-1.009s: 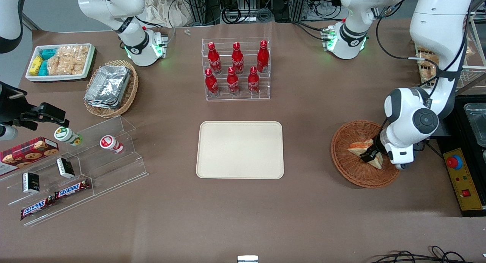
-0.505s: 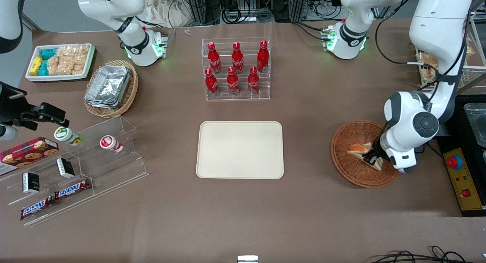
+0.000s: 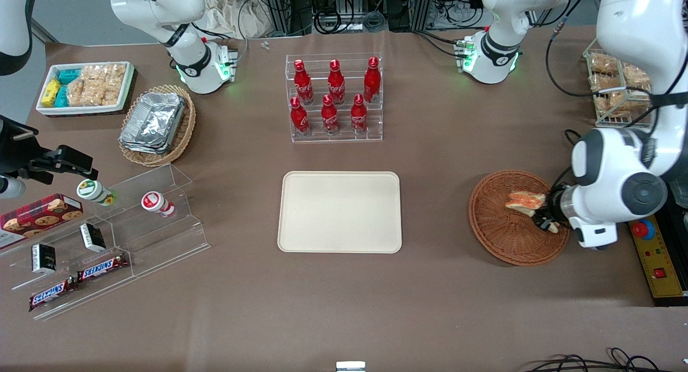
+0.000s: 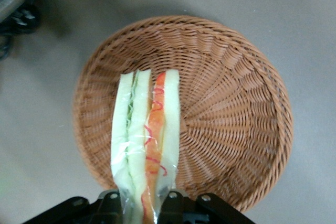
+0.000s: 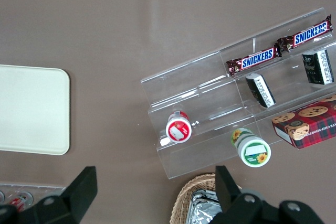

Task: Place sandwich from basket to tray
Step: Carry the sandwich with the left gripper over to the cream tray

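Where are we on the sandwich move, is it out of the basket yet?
Grasp looks done: the gripper is shut on the sandwich, which the wrist view shows raised above the basket. In hand: the lift, with the sandwich not yet clear of the basket's rim in the front view. Left: carrying it toward the parked arm's end to the tray, which holds nothing, and releasing.
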{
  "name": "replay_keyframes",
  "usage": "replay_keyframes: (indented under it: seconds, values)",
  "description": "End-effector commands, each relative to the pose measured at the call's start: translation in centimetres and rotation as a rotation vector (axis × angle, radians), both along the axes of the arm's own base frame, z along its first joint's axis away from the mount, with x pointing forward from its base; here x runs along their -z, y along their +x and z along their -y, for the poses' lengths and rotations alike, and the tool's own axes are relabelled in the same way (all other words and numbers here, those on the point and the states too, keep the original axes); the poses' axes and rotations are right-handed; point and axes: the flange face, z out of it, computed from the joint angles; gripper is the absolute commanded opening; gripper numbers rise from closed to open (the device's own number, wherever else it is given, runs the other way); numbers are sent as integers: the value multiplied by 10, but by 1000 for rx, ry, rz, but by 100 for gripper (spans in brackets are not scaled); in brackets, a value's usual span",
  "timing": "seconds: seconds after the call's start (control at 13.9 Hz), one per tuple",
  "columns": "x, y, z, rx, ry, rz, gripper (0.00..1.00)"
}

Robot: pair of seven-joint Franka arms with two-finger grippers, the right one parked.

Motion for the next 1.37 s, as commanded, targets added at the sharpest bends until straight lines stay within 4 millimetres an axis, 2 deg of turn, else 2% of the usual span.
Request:
replay_keyframes:
  seconds: [0.0, 0.07, 0.36, 0.58, 0.72, 0.86, 1.01, 1.3]
  values:
    - [-53, -1, 3, 85, -1, -47, 0]
    - [-74, -2, 11, 110, -6, -52, 0]
    - [-154, -16, 81, 401, -83, 5, 0]
    - [-160, -34, 153, 486, -137, 6, 0]
    - [-136, -48, 203, 556, -159, -34, 0]
    - [-96, -59, 256, 629, -174, -55, 0]
    - [-53, -55, 288, 601, -190, -24, 0]
    - [18, -61, 345, 651, -247, -28, 0]
